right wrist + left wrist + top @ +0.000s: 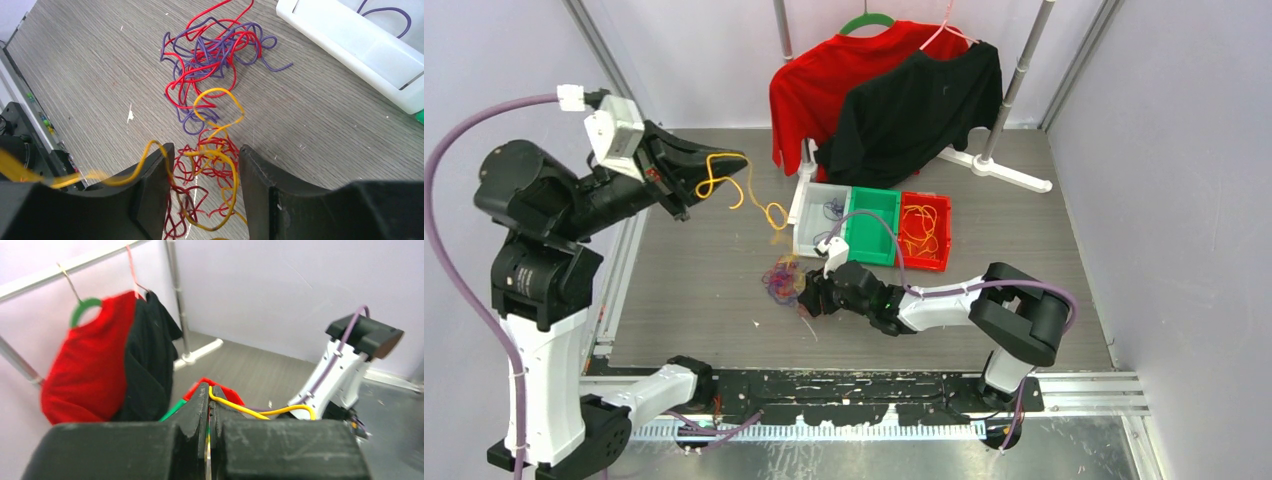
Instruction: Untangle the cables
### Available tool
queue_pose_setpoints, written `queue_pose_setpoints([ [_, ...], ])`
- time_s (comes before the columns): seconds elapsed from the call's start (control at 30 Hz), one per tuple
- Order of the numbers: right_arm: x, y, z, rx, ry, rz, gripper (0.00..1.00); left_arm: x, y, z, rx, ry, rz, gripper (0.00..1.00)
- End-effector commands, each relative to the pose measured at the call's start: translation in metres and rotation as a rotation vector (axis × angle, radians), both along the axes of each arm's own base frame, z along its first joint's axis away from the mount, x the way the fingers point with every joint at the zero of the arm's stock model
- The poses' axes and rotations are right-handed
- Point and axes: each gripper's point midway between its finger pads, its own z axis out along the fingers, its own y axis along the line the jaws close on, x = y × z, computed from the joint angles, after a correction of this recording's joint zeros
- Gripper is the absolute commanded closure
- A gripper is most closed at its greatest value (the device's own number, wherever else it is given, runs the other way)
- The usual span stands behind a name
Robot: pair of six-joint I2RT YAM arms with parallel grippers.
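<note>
- Two robot arms work over a gray table top with wood lines and tiny white specks on it. Pale lilac walls stand all around.
- On the far left, the left gripper is high in the air. Its two black fingers are pressed tight together on a yellow cable.
- The yellow cable hangs from those fingers in loose loops. It drops down and to the right of the gripper, toward the table.
- Lower down and to the right, a heap of cables in purple, red and dark red lies on the table.
- The right gripper sits low, just to the right of the heap, with its jaws apart. Part of the heap, dark red and yellow, lies between its fingers. The purple and red bunch lies just ahead of the tips.
- Past the right gripper, three bins stand side by side, touching: a white bin, a green bin and a red bin. A purple wire lies in the white one, and yellow-orange wires lie in the red one.
- Behind the bins stands a clothes rack. A red shirt on a green hanger hangs there, with a black shirt to its right.
</note>
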Motion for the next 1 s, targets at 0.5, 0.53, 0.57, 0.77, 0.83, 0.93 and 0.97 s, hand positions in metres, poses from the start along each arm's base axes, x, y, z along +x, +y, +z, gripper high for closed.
queue_pose_setpoints([
  [0.5,-0.003,-0.009,-0.025,0.019,0.059,-0.054,0.64,-0.002,0.065,0.14,-0.211,-0.547,0.416,1.0],
  [0.53,-0.004,-0.008,-0.023,0.025,0.062,-0.052,0.58,-0.004,0.06,0.134,-0.186,-0.526,0.382,1.0],
  [0.57,-0.003,-0.007,-0.019,0.031,0.06,-0.051,0.49,-0.004,0.053,0.124,-0.16,-0.487,0.342,1.0],
  [0.77,-0.004,0.001,0.056,0.13,-0.013,-0.004,0.06,0.001,0.029,0.056,-0.062,-0.294,0.201,1.0],
  [0.83,-0.008,0.002,0.092,0.172,-0.049,0.032,0.0,0.006,0.024,0.029,-0.027,-0.213,0.175,1.0],
  [0.93,-0.02,0.002,0.144,0.229,-0.101,0.111,0.0,0.005,0.017,-0.006,0.015,-0.119,0.127,1.0],
  [0.97,-0.023,0.002,0.161,0.243,-0.127,0.135,0.0,0.002,0.016,-0.015,0.023,-0.095,0.112,1.0],
])
